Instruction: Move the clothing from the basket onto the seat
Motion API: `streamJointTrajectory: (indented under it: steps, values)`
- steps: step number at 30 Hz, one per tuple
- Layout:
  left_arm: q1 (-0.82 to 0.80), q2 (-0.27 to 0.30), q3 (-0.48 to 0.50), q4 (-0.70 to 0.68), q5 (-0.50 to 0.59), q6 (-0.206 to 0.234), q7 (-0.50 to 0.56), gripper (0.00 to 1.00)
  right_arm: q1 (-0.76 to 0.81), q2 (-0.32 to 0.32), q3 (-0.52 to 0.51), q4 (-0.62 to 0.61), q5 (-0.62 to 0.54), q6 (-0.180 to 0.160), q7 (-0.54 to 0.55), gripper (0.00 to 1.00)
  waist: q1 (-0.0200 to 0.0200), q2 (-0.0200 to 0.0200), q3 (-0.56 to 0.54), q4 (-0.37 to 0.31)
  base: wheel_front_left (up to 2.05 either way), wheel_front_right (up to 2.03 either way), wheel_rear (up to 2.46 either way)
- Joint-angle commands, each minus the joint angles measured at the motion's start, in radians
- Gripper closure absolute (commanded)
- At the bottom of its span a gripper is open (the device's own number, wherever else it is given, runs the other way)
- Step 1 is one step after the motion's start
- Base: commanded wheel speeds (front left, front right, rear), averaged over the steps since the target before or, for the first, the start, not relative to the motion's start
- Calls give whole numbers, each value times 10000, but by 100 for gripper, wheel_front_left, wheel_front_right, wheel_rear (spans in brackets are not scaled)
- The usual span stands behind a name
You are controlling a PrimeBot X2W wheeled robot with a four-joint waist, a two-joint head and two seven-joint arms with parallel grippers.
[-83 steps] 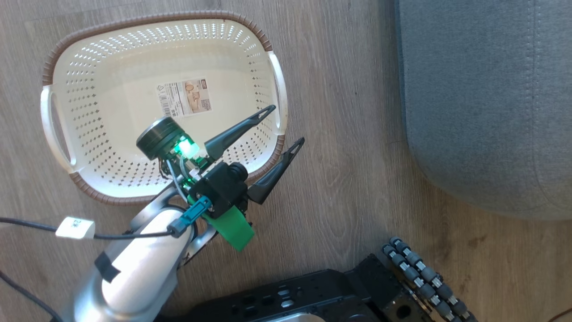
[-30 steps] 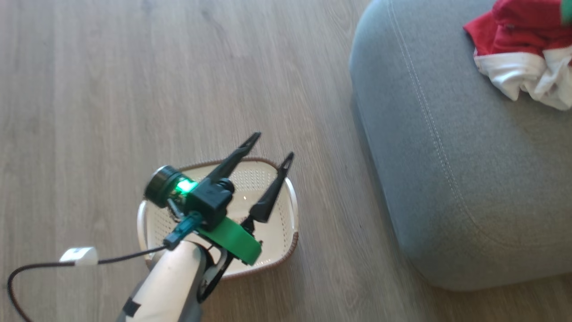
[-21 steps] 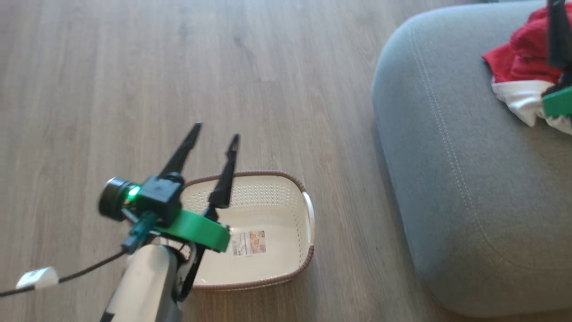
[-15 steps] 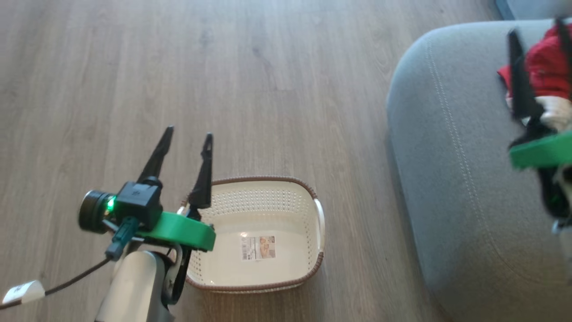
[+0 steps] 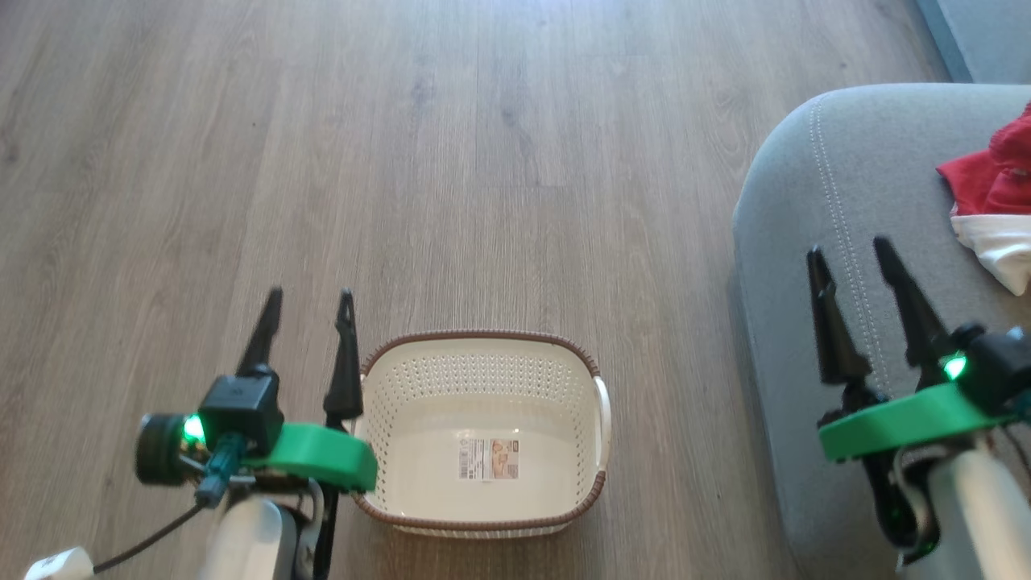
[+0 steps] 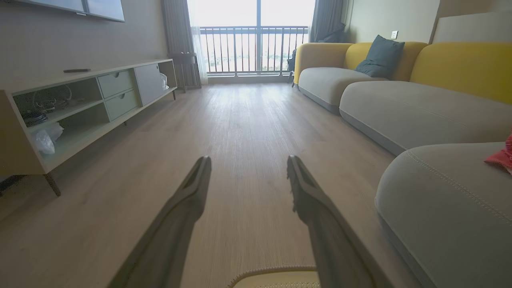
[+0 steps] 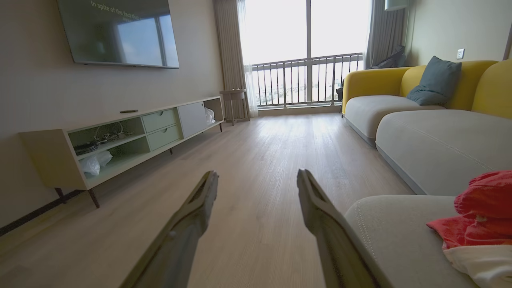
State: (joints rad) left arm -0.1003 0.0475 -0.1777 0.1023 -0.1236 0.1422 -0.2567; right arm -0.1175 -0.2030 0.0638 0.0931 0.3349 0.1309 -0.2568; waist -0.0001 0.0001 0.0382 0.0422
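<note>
Holding my left gripper [image 5: 310,294] and right gripper [image 5: 848,246] spread and empty, I judge the job done: basket [image 5: 483,334] at lower centre bare, clothing [image 5: 987,189] on the seat [image 5: 773,266] at right.

- The wooden floor [image 5: 515,161] beyond the basket [image 5: 483,335] is wide and free; a gripper can pass there without any obstacle.
- The basket is open at the top, and its rim stands just beside the left gripper [image 5: 310,294].
- The seat [image 5: 793,209] rises at the right, below the right gripper [image 5: 848,248]; the clothing [image 5: 987,209] lies on it further right.
- A low cabinet [image 6: 80,104] stands well apart.
</note>
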Motion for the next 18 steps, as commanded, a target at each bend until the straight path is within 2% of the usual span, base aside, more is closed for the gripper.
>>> streamJointTrajectory:
  steps: [1,9,18]
  values:
    - [-144,29,237,-144,-249,-63,-51,0,-61,11,101,-290,-171,-2,-48,0,1,-1,-18,25,0,0,0]
    - [107,28,218,484,-187,-202,-51,0,782,698,-158,-376,-892,-2,-48,0,1,-1,9,152,0,0,0]
    - [176,28,306,692,-79,-171,-51,0,838,1004,-322,-339,-1161,-2,-49,0,1,-1,103,204,0,0,0]
